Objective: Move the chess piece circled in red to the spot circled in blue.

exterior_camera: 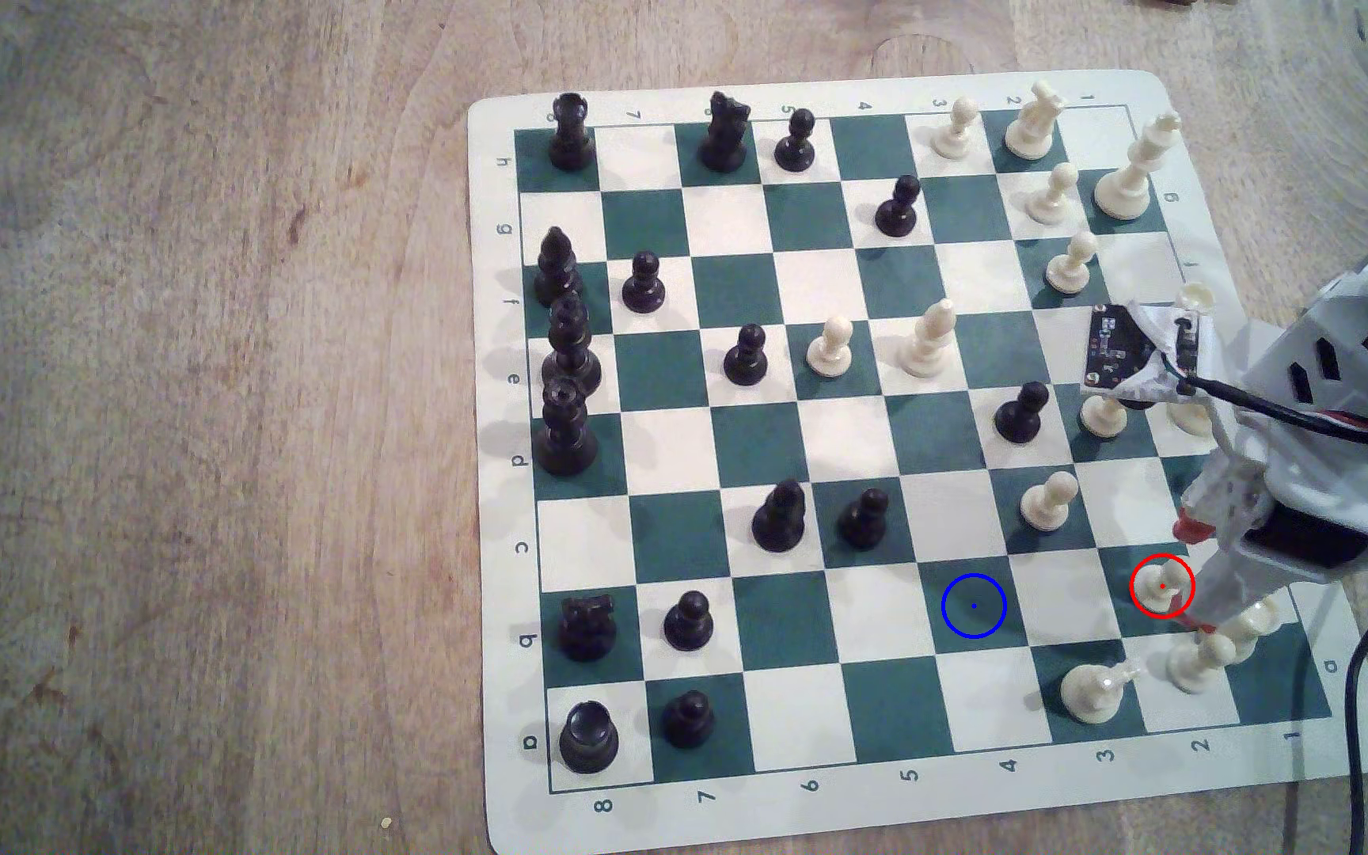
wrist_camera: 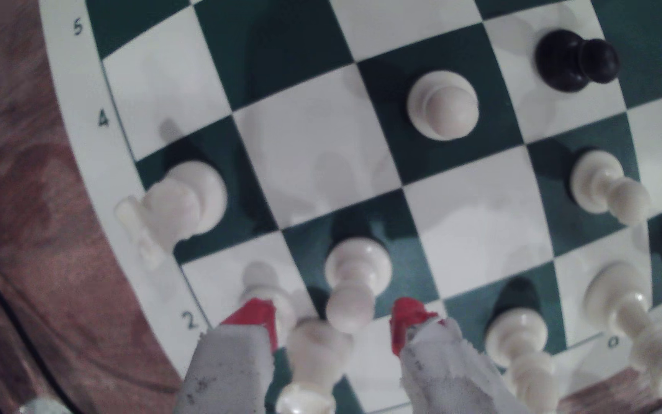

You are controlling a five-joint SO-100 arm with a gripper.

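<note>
Reaching: claw (wrist_camera: 333,322) is apart, tips either side of the pawn's head, not squeezing.
Pawn (exterior_camera: 1164,585): on its red-ring square.
Blue spot (exterior_camera: 973,606): bare, two squares away.
Left: grab, lift, carry, put down.

Glossy plastic pawn (exterior_camera: 1166,585); matt board (exterior_camera: 779,822); grained wooden table (exterior_camera: 212,411).
</note>
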